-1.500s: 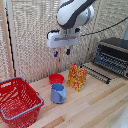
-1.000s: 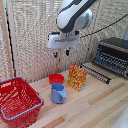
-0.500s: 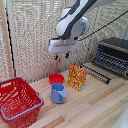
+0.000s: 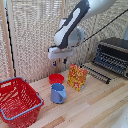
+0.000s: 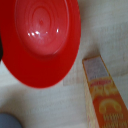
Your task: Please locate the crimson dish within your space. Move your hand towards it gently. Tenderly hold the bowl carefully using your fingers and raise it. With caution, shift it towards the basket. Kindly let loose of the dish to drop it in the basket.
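Note:
The small red bowl (image 4: pixel 56 78) sits on the wooden table by the back screen, just behind the blue-grey mug (image 4: pixel 58 93). My gripper (image 4: pixel 59 63) hangs above the bowl with a clear gap, fingers apart and empty. In the wrist view the bowl (image 5: pixel 42 37) fills much of the picture, seen from above. The red wire basket (image 4: pixel 17 100) with its blue-grey handle stands at the exterior view's left, near the table's front.
An orange-yellow box (image 4: pixel 76 77) stands upright close to the bowl on the exterior view's right, and also shows in the wrist view (image 5: pixel 102 92). A toaster oven (image 4: pixel 112 55) with a pulled-out rack stands at the back right. The mug's rim (image 5: pixel 10 121) shows in the wrist view.
The arm has come down and the gripper now hangs over the bowl. The bowl, mug, box and basket have not moved.

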